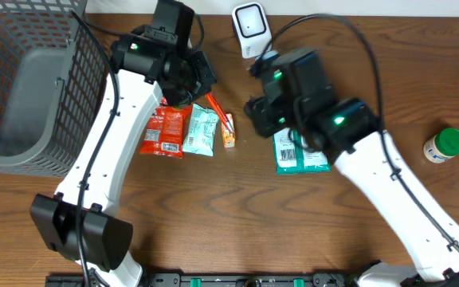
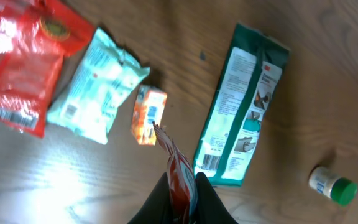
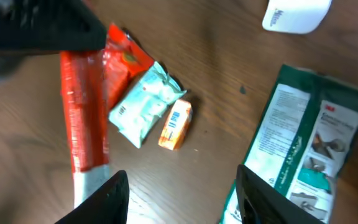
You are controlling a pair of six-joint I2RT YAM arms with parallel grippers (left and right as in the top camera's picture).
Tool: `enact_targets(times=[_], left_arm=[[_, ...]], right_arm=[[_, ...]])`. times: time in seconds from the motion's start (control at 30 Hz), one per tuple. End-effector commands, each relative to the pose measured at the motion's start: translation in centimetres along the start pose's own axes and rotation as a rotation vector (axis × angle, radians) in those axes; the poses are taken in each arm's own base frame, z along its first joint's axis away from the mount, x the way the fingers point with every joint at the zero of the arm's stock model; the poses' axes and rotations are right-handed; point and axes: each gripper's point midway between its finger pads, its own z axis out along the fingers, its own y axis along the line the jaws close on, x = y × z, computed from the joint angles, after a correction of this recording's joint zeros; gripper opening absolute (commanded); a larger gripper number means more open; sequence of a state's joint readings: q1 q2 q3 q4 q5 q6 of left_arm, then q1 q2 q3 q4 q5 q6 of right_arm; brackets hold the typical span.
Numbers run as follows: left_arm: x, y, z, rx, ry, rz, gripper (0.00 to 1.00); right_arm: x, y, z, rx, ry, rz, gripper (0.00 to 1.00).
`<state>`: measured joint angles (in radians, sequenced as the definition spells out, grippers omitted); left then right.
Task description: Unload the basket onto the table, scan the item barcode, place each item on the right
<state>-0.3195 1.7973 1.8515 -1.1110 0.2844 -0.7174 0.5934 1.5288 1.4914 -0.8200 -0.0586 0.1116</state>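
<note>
My left gripper [image 2: 182, 182] is shut on a long red and white stick packet [image 2: 174, 158], held above the table. In the right wrist view this packet [image 3: 82, 124] hangs down from the black left gripper at the top left. The white barcode scanner [image 1: 249, 28] stands at the table's back edge, and its base [image 3: 294, 12] shows in the right wrist view. My right gripper [image 3: 182, 186] is open with only bare table between its fingers. It hovers just left of a flat green package [image 1: 297, 155], whose barcode end [image 2: 211, 160] shows in the left wrist view.
A red pouch [image 1: 163, 131], a pale teal pouch [image 1: 202, 131] and a small orange box [image 1: 229, 137] lie side by side mid-table. A grey wire basket [image 1: 22, 96] fills the left side. A green-capped bottle [image 1: 445, 145] stands at the far right.
</note>
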Motion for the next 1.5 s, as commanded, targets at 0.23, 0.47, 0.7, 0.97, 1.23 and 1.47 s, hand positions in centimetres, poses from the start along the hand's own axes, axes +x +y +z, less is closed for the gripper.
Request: enact_targets(times=[0.23, 0.47, 0.7, 0.97, 1.23, 1.47], left_arm=[[0.8, 0.8, 0.6, -0.059, 0.015, -0.102, 0.07], [0.8, 0.8, 0.6, -0.059, 0.015, -0.101, 0.07], [0.5, 1.1, 0.6, -0.077, -0.004, -0.101, 0.07], [0.5, 1.1, 0.6, -0.078, -0.002, -0.101, 0.07], [0.5, 1.1, 0.6, -0.078, -0.002, -0.101, 0.07], [0.6, 1.1, 0.6, -0.079, -0.001, -0.101, 0.08]], right_arm=[[0.1, 3.1, 0.2, 0.089, -0.011, -0.155, 0.53], [1.0, 4.4, 1.6, 0.021, 0.032, -0.157, 0.51], [1.6, 4.7, 2.8, 0.002, 0.063, -0.158, 0.47], [1.7, 4.7, 3.0, 0.001, 0.062, -0.158, 0.38], [1.5, 5.6, 3.2, -0.023, 0.043, -0.168, 0.33], [1.8, 5.8, 3.3, -0.025, 0.048, -0.173, 0.29]])
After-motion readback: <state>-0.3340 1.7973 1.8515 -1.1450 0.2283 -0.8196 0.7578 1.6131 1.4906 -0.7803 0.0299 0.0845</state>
